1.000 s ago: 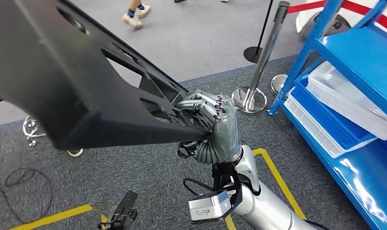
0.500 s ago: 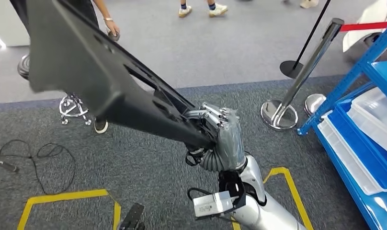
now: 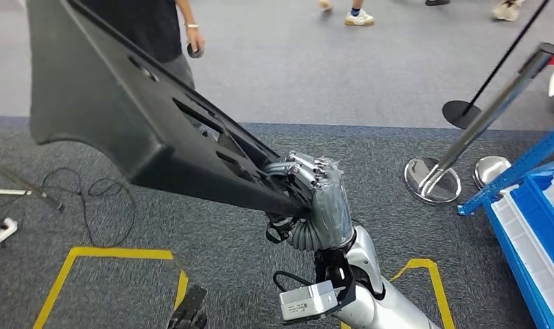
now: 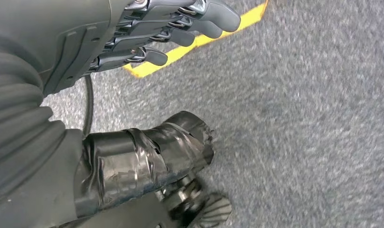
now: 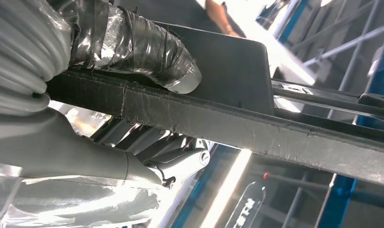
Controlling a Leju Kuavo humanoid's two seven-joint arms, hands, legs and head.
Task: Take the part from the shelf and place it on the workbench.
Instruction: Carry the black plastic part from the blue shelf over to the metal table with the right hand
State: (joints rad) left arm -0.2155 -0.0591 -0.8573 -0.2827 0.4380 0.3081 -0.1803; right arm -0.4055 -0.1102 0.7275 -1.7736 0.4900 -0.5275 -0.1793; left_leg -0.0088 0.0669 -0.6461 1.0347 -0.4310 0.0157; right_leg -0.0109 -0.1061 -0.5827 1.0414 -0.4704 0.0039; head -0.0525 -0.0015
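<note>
Carpet (image 3: pixel 411 89), grey and wide, runs under the whole scene, darker near the robot and marked with yellow tape lines (image 3: pixel 89 255). The long black part (image 3: pixel 123 116) is up in the air over the floor, slanting from upper left down to the right hand (image 3: pixel 314 199), whose fingers (image 3: pixel 303 171) are wrapped over its lower end with the taped thumb (image 5: pixel 147 47) pressed on its edge. A blue shelf (image 3: pixel 535 226) with pale trays stands at the right, well apart from the part. A person (image 3: pixel 161 31) stands behind it. Chrome stanchions (image 3: pixel 466 137) stand near the shelf. The left hand (image 4: pixel 147 42) hangs above the carpet, fingers loosely apart, holding nothing.
</note>
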